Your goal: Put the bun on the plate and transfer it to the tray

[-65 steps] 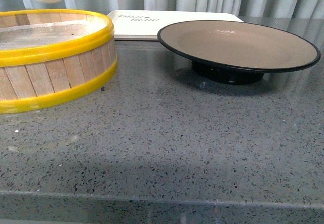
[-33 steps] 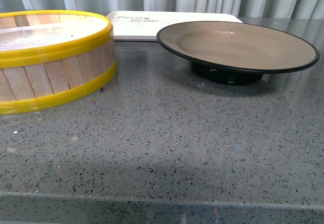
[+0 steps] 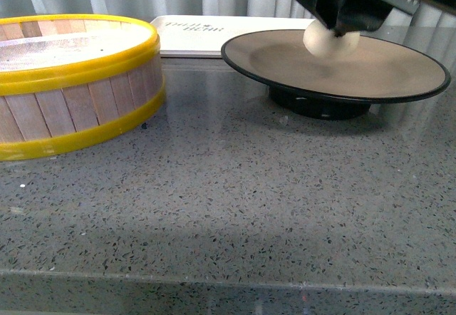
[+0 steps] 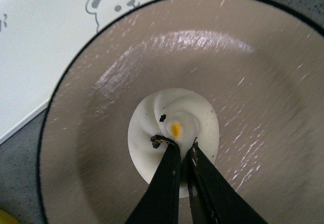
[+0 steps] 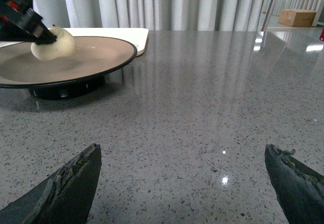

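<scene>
The bun (image 4: 152,133), pinched by the left hand (image 4: 178,144), hangs over the plate (image 4: 263,82); tray (image 4: 40,46) lettering unreadable; right hand (image 5: 181,150) spread.

left hand (image 4: 181,145), right hand (image 5: 182,150): black, tapered (tips chipped)

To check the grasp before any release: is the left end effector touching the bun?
Touching. The left wrist view shows the left end effector pinching the pleated top of the bun, with no gap.
</scene>
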